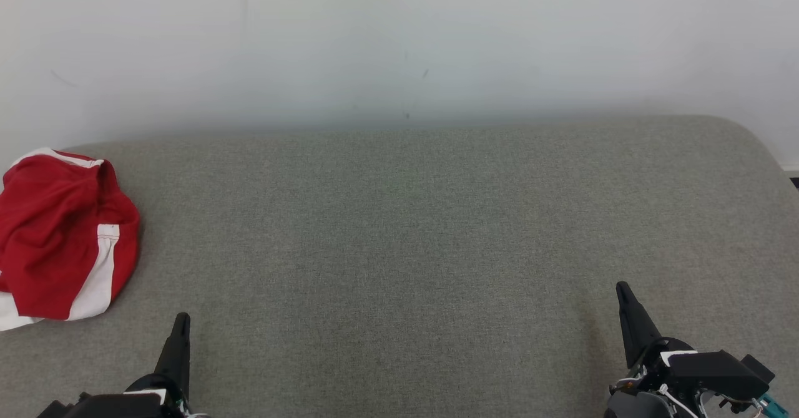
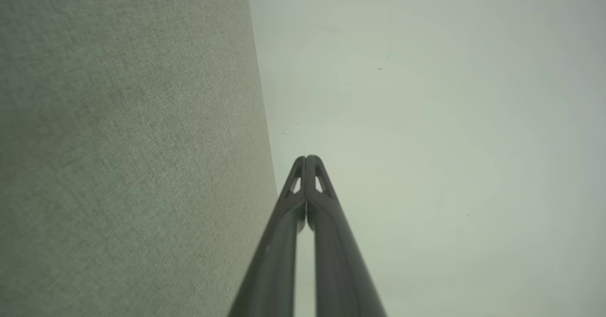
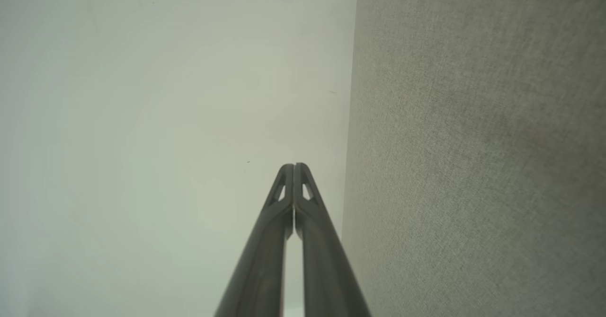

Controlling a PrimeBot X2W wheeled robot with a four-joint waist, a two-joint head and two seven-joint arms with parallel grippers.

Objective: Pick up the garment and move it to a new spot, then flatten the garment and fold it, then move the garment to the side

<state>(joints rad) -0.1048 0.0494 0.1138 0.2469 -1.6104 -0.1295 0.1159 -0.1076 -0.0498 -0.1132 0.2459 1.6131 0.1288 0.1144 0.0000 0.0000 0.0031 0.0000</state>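
The garment (image 1: 59,237), red with white stripes, lies crumpled in a heap at the far left of the grey fabric surface (image 1: 399,231). My left gripper (image 1: 181,318) is at the lower left, shut and empty, a short way to the right of and nearer than the garment. At the lower right my right gripper (image 1: 622,288) is also shut with nothing in it. In the left wrist view the left gripper (image 2: 307,158) has its tips pressed together. The right wrist view shows the right gripper (image 3: 293,166) with its tips touching too.
A pale wall (image 1: 399,43) rises behind the grey surface. The surface rounds off at its far right corner (image 1: 758,140). Both wrist views look along the surface toward the wall (image 2: 426,118).
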